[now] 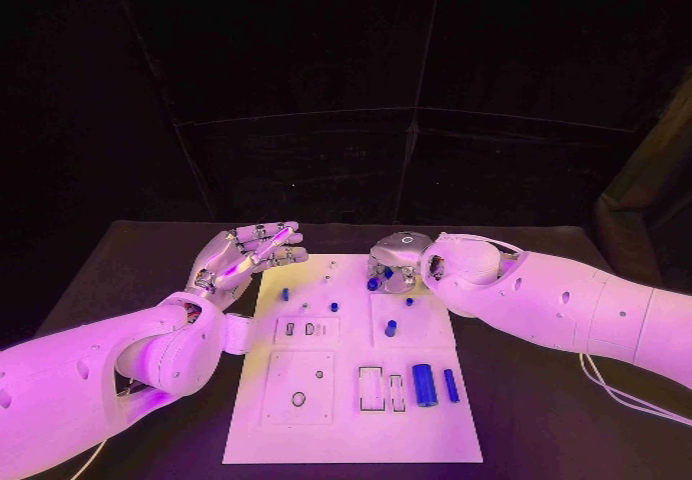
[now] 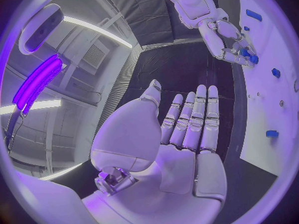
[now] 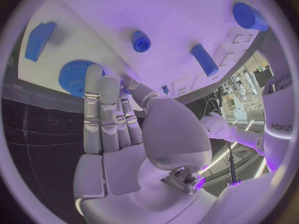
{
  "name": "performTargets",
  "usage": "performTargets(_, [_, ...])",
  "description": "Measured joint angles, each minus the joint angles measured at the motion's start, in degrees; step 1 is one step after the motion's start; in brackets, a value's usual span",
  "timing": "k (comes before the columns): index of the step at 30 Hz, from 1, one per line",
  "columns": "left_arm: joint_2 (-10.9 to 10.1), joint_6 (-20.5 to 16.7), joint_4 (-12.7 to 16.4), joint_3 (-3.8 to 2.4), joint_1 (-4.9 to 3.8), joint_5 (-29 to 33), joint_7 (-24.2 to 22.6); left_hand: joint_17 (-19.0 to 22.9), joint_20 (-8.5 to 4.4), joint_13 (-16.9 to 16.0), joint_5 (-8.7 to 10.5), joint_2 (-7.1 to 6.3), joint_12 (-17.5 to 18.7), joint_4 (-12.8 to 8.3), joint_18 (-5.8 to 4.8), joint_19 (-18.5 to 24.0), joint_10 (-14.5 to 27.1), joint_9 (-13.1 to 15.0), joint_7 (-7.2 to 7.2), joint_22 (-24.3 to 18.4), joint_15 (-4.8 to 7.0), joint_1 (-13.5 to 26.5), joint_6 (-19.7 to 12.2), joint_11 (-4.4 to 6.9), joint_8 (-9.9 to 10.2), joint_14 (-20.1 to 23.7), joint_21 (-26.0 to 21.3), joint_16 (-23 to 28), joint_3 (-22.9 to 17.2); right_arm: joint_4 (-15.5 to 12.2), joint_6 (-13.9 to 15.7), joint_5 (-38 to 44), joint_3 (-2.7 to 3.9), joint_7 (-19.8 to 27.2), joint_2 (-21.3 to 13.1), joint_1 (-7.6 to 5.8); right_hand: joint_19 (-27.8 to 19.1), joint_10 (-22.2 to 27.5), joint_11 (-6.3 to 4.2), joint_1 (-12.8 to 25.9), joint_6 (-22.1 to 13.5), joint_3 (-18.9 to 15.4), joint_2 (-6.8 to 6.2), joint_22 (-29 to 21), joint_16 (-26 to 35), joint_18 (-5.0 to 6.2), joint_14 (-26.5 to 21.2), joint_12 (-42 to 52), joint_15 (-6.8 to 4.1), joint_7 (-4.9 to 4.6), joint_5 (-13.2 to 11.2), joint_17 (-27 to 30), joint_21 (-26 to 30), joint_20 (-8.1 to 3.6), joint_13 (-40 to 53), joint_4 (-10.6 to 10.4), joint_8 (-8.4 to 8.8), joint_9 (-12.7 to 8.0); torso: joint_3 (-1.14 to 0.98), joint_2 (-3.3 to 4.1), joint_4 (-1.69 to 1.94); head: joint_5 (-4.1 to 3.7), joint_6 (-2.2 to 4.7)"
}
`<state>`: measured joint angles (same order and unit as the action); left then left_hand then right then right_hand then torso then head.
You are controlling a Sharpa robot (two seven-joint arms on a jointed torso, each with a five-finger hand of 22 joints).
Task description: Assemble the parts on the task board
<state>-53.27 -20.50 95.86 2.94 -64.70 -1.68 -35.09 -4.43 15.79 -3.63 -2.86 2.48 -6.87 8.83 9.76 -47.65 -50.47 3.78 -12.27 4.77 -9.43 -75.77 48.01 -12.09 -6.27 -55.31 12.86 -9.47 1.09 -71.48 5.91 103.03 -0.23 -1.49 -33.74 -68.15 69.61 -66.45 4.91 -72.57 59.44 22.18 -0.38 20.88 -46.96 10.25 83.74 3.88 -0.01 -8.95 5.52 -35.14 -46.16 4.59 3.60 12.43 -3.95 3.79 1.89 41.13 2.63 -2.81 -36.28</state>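
Task board [image 1: 289, 420] is laid flat mid-table on the black table [image 1: 548, 400]; everything below is placed relative to it.

Left hand [image 1: 245, 255] is held just off the board's far-left corner, above the table, not touching the board. Fingers are extended, nothing held (the left wrist view confirms: palm bare, fingers [image 2: 198, 119] straight and side by side).

Right hand [image 1: 411, 262] is positioned over the board's far edge, fingers curled downward. A small blue part [image 1: 374, 283] is seen at its fingertips; in the left wrist view the same blue piece [image 2: 250, 56] sits between the fingertips of that hand [image 2: 227, 40]. Firm pinch versus mere contact cannot be told. In the right wrist view its fingers [image 3: 102, 109] lie straight over the board edge beside a blue ribbed round part [image 3: 74, 77].

Parts on the board:
- large blue cylinder [image 1: 424, 385] and a slimmer blue bar [image 1: 451, 385], side by side at the near-right
- 2 rectangular slots [image 1: 381, 390] just left of the cylinder
- small blue pegs [image 1: 335, 307] in the far half, a blue oval piece [image 1: 389, 327] mid-board
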Motion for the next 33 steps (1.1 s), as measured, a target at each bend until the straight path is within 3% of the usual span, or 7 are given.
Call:
performTargets(9, [-0.03, 0.08, -0.19, 0.0, 0.0, -0.02, 0.06, 0.05, 0.0, 0.0, 0.0, 0.24, 0.0, -0.32, 0.0, 0.0, 0.0, 0.0, 0.0, -0.12, 0.0, -0.24, 0.0, 0.0, 0.27, 0.0, 0.0, 0.21, 0.0, 0.04, 0.46, -0.14, 0.04, 0.54, -0.09, -0.09, -0.21, -1.55, -0.12, 1.12, 1.32, 2.79, -1.13, 1.53, -6.54, 0.0, 0.2, 0.0, -0.2, 0.13, -0.74, -6.65, -2.77, 0.21, -0.01, -1.72, 0.0, 0.08, -0.03, 0.18, 0.01, 0.04, -0.15])
performTargets(17, [-0.08, 0.13, -0.46, 0.0, -0.01, -0.03, 0.12, 0.11, 0.21, -0.01, 0.0, 0.24, 0.23, -0.75, -0.01, -0.2, 0.2, -0.04, 0.0, -0.23, 0.0, -0.24, 0.0, -0.2, 0.27, 0.0, -0.21, 0.44, -0.12, -0.4, 1.73, -0.92, 0.0, 0.75, -0.54, -0.01, -0.41, -1.74, -0.31, 1.62, 1.8, 3.5, -1.65, 2.16, -8.39, 0.0, 0.2, 0.0, -0.2, 0.24, -0.83, -8.52, -3.66, 0.41, -0.01, -2.22, -0.01, 0.08, -0.04, 0.27, 0.01, 0.04, -0.14])
performTargets(24, [-0.21, 0.19, -0.69, 0.0, -0.01, -0.04, 0.22, 0.11, 0.01, -0.01, 0.0, 0.45, 0.23, -0.94, -0.01, -0.4, 0.2, -0.05, 0.1, -0.31, 0.0, -0.45, -0.34, -0.2, 0.66, 0.0, -0.22, 0.44, 0.0, -1.82, 3.29, -1.48, 0.01, 0.68, -1.65, -0.01, -1.16, -0.07, 0.51, 1.15, 0.27, 4.44, -3.65, 2.61, -8.76, 0.0, 0.2, -0.22, -0.2, -0.7, -0.83, -8.61, -4.54, 0.72, -0.07, -2.25, 0.25, -0.06, -0.04, 0.36, 0.03, 0.02, -0.04])
performTargets(27, [-0.25, 0.22, -0.78, 0.0, -0.01, -0.04, 0.27, 0.11, 0.01, -0.01, 0.0, 0.45, 0.23, -1.1, -0.01, -0.4, 0.2, -0.05, 0.1, -0.31, 0.0, -0.45, -0.34, -0.2, 0.66, 0.0, -0.45, 0.44, -0.16, -2.73, 3.83, -1.59, 0.01, 0.65, -2.26, -0.01, -1.25, 0.45, 0.82, 1.08, -0.24, 4.51, -3.69, 2.76, -8.92, -0.01, 0.2, -0.22, -0.2, -0.85, -0.83, -8.65, -4.68, 0.81, -0.07, -2.31, 0.25, -0.06, -0.04, 0.41, 0.03, 0.02, 0.01])
performTargets(33, [-0.28, 0.3, -0.97, 0.0, -0.01, -0.05, 0.38, 0.12, 0.01, -0.02, 0.0, 0.45, 0.46, -1.1, -0.01, -0.4, 0.2, -0.11, 0.21, -0.39, 0.0, -0.45, -0.84, -0.2, 0.66, 0.0, -0.45, 0.44, -0.16, -4.32, 4.72, -1.79, 0.02, 0.5, -3.1, -0.01, -1.86, 1.78, 1.53, 0.72, -1.63, 4.91, -5.12, 3.09, -9.01, -0.02, -0.12, -0.22, 0.12, -1.84, -0.83, -8.65, -5.21, 1.42, -0.07, -2.4, 0.25, -0.06, -0.05, 0.48, 0.03, 0.07, 0.03])
